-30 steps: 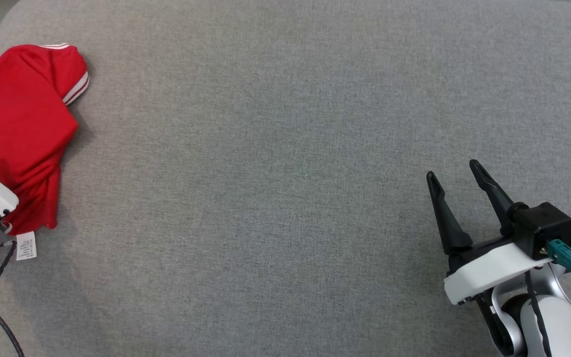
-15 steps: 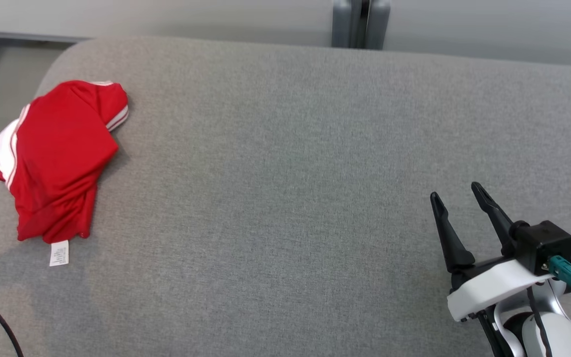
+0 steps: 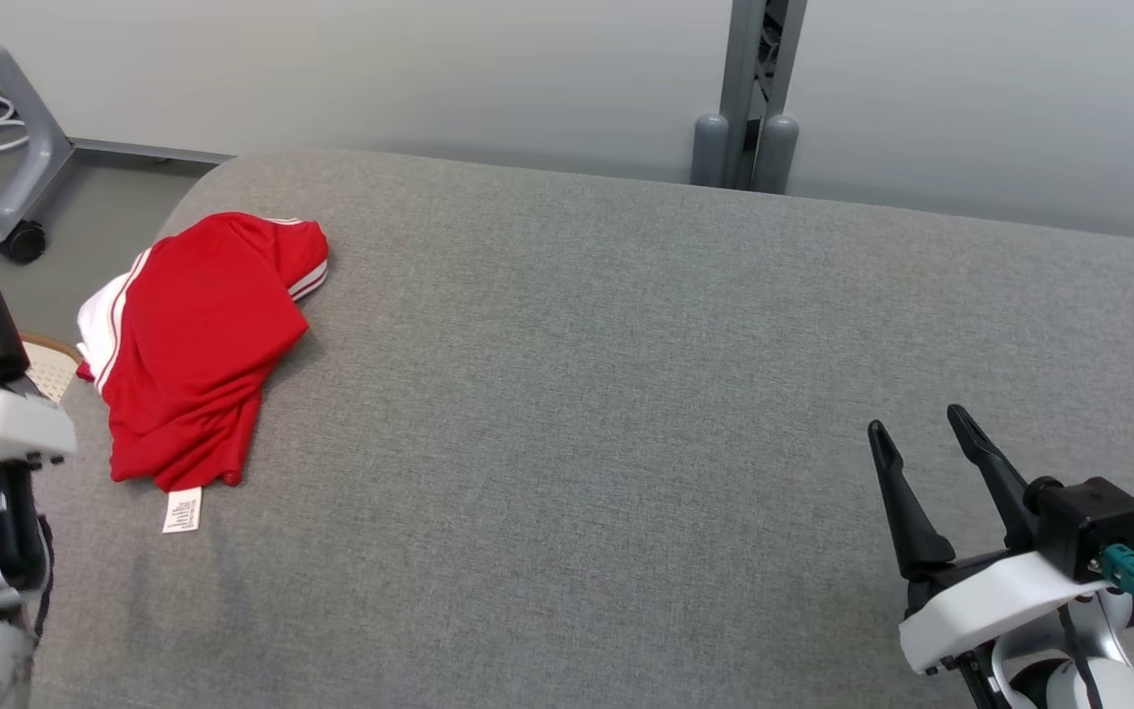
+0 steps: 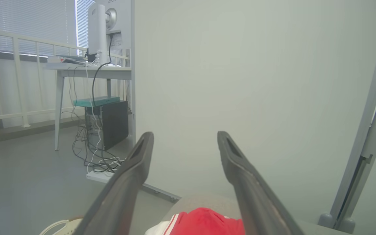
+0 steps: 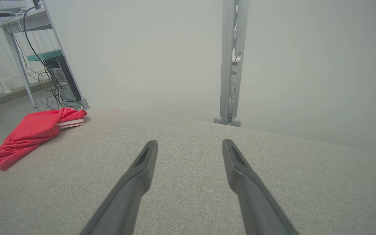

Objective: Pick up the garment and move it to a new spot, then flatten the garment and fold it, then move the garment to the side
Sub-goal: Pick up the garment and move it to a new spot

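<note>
Pale wall (image 3: 429,79), grey floor (image 4: 28,182), desk (image 4: 90,70)

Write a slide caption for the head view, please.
Red garment lies at left end of grey cushion; open right gripper hovers far away.

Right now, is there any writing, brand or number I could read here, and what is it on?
White tag at the hem of the red garment: printed lines, too small to read.
Monitor back: logo cut off at the picture's edge, unreadable.
No text can be read.

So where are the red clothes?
In the head view, the red garment lies crumpled at the far left corner of the grey cushion, its white tag toward the robot.
</note>
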